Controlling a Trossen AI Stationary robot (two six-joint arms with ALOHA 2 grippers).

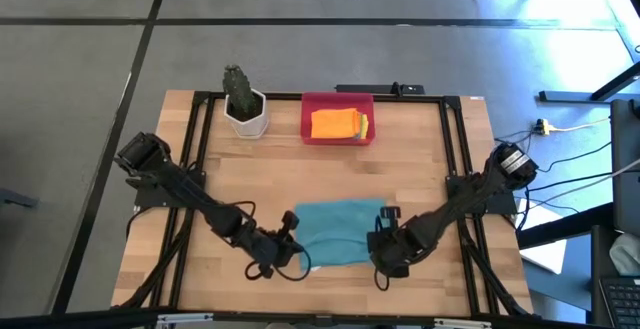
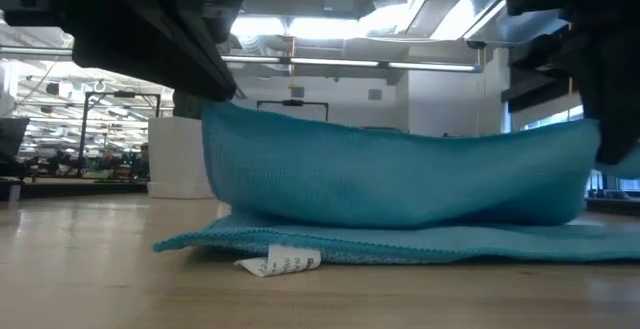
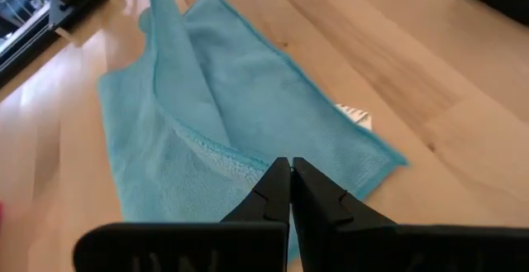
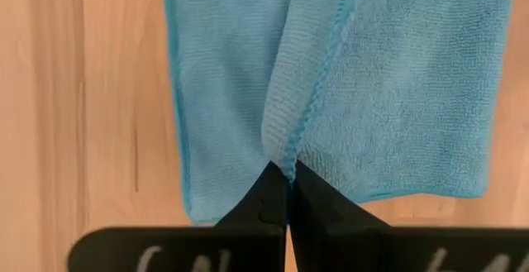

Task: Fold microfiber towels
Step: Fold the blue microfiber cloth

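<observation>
Left gripper (image 1: pixel 291 252), lower centre-left of the high view, has its fingers pressed together on a lifted corner of the teal-blue towel (image 1: pixel 335 231); in the left wrist view the two dark tapered fingers (image 3: pixel 277 191) meet at a point with the cloth's napped edge caught between them. Right gripper (image 1: pixel 383 251), lower centre-right of the high view, is likewise pinched onto the opposite lifted corner, its fingers (image 4: pixel 273 193) closing on a hemmed fold of the towel (image 4: pixel 347 73). Both dark jointed arms reach inward from the table's side edges, elbows bent, wrists low over the front half of the table (image 1: pixel 400 169) (pale wooden planks inside a black frame). The teal-blue towel lies at lower centre of the high view: its near part rests flat on the wood, while the far edge is raised between the two grippers, sagging in a shallow curve across the middle of the low view (image 2: pixel 400 174). A white care label (image 2: pixel 280 263) sticks out beneath the flat layer at lower centre-left of the low view. The weave is fine and fuzzy, with a stitched border. At upper centre of the high view a red rectangular tray (image 1: pixel 312 109) holds an orange towel (image 1: pixel 332 123) over a yellow towel (image 1: pixel 362 125), both folded. Left of it stands a white faceted pot (image 1: pixel 246 117) with a green cactus (image 1: pixel 238 85).
</observation>
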